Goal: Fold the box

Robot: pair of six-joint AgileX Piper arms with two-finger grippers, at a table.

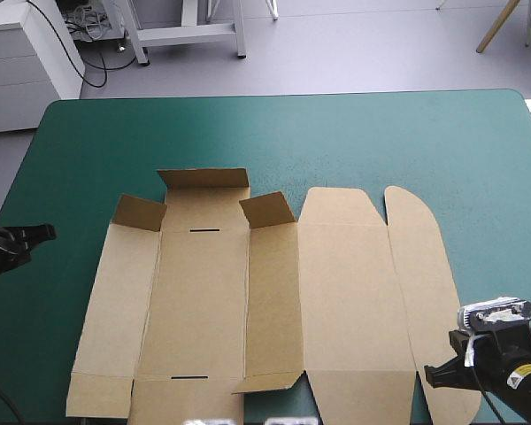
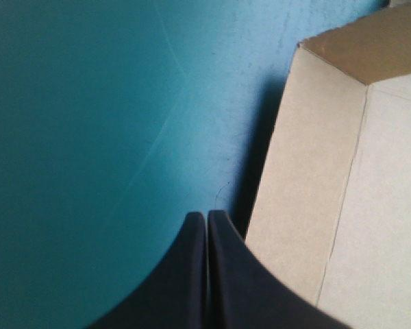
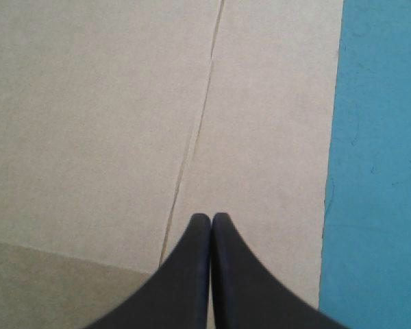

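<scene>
Because the flat brown cardboard box [image 1: 336, 301] lay barely folded, I held my left gripper [image 2: 206, 216] closed beside its edge, my right gripper [image 3: 212, 217] closed over its outer panel, ready to begin.

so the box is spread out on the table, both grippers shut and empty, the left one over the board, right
Not quite. The left gripper is not over the board: the left wrist view shows it over the teal-green cover, beside the edge of the box. The rest holds: the box lies spread out, and the right gripper is shut and empty too.
</scene>
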